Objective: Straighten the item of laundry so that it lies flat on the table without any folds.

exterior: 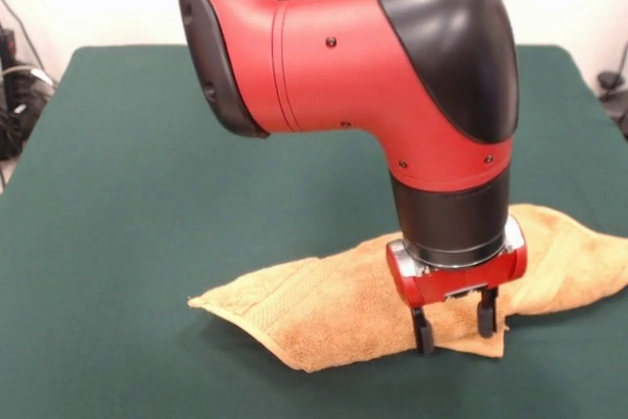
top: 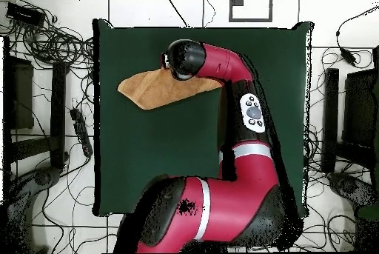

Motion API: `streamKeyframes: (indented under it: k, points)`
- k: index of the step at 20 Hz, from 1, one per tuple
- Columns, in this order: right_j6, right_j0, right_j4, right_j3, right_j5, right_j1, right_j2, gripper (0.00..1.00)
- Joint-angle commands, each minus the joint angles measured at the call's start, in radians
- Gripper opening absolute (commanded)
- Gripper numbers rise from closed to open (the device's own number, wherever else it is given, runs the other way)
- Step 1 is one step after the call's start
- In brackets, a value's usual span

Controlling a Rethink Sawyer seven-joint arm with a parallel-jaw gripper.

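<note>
Towel (exterior: 343, 306): orange-tan terry, fluffy pile, flatter woven band along the near-left edge. Lies rumpled and folded over on itself, an elongated tapered shape with a pointed left corner and a bulky raised fold at right. No label or writing readable. It sits on the table (exterior: 128, 203), dark green felt-like top, toward the front view's lower right. Gripper (exterior: 455, 326): two black fingers apart, tips down on the towel's near edge; nothing clamped between them. The red-and-black arm (top: 222, 62) hides the towel's middle. Overhead, cables (top: 52, 44) clutter the floor around the table.
</note>
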Motion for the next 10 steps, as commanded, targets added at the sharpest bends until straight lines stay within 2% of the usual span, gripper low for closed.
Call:
streamKeyframes:
  k: [1,10]
  points:
    - [0.028,0.040,-0.024,0.036,-0.017,0.069,0.082,1.00]
    - [0.034,0.039,-0.020,0.057,-0.061,0.074,0.099,1.00]
